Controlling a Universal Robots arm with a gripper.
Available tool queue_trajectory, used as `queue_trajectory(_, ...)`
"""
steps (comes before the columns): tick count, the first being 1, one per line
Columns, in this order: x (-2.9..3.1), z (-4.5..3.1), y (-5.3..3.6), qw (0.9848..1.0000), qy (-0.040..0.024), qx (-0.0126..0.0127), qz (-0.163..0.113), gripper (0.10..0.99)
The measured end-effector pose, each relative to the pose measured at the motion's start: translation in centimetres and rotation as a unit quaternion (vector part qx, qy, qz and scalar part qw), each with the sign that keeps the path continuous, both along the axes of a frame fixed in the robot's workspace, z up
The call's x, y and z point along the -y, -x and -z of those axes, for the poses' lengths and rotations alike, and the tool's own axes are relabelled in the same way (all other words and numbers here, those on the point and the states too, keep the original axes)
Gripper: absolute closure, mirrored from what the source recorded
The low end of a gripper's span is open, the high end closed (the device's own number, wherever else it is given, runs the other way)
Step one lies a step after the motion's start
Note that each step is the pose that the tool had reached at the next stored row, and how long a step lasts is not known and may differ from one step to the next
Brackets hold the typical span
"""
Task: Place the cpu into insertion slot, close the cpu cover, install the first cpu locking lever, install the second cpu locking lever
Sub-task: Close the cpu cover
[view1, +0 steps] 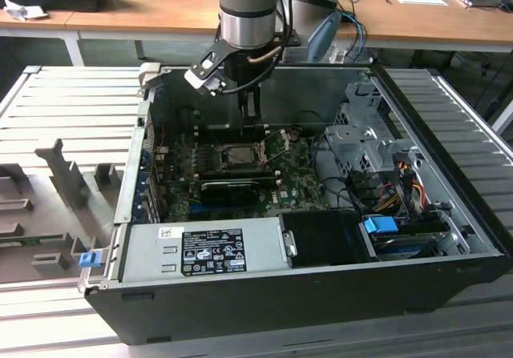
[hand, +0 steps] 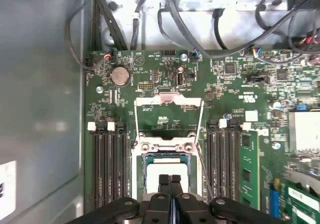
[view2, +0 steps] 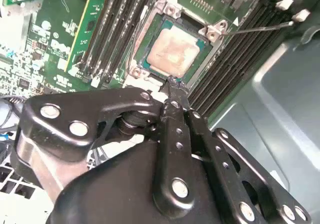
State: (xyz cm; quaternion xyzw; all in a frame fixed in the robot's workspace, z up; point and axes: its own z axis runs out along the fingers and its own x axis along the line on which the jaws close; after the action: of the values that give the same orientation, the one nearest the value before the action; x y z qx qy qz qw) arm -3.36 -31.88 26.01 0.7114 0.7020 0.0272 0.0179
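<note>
The cpu (view2: 172,51), a pale beige square plate, lies flat in the insertion slot (view2: 150,21), whose silvery rim sits on the green board. My gripper (view2: 172,89) is shut, fingertips pressed together with nothing between them, hovering just over the slot's near edge. In the first wrist view the fingertips (hand: 164,180) cover part of the cpu (hand: 150,176). The cpu cover (hand: 169,100), a thin silvery frame, is swung open and lies back over the board beyond the slot (hand: 167,145). A thin wire locking lever (view2: 260,27) sticks out from one corner. In the exterior view my gripper (view1: 252,111) hangs above the slot (view1: 240,154).
Black memory slots (hand: 107,169) flank the socket on both sides. A long black card (view1: 228,188) lies in front of the socket, then the power supply (view1: 204,250). Drive cage and cables (view1: 377,174) fill the exterior view's right. Case walls (view1: 132,174) surround everything.
</note>
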Motion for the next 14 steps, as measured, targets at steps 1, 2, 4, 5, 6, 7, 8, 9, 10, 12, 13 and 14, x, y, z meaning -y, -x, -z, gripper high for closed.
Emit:
queue_trajectory(1,0.0,-0.28,-0.08,1.0,-0.0001,-0.0042,0.0,0.98)
queue_trajectory(2,0.0,-0.28,-0.18,1.0,-0.0001,-0.0042,0.0,0.98)
queue_trajectory(4,0.0,-0.28,-0.69,1.0,0.0,-0.0042,0.0,0.98)
queue_trajectory(5,0.0,-0.28,-1.04,1.0,0.0,-0.0042,0.0,0.98)
queue_trajectory(6,0.0,-0.28,-1.18,1.0,0.0,-0.0042,0.0,0.98)
queue_trajectory(7,0.0,-0.29,-1.3,1.0,0.0,-0.0042,0.0,0.98)
queue_trajectory(8,0.0,-0.28,-1.46,1.0,0.0,-0.0042,0.0,0.98)
queue_trajectory(9,0.0,-0.29,-1.59,1.0,0.0,-0.0042,0.0,0.98)
queue_trajectory(10,0.0,-0.28,-1.72,1.0,0.0,-0.0042,0.0,0.98)
queue_trajectory(12,0.0,-0.28,-1.93,1.0,0.0,-0.0042,0.0,0.98)
queue_trajectory(13,0.0,-0.28,-2.01,1.0,0.0,-0.0042,0.0,0.98)
queue_trajectory(14,0.0,-0.28,-2.09,1.0,-0.0001,-0.0042,0.0,0.98)
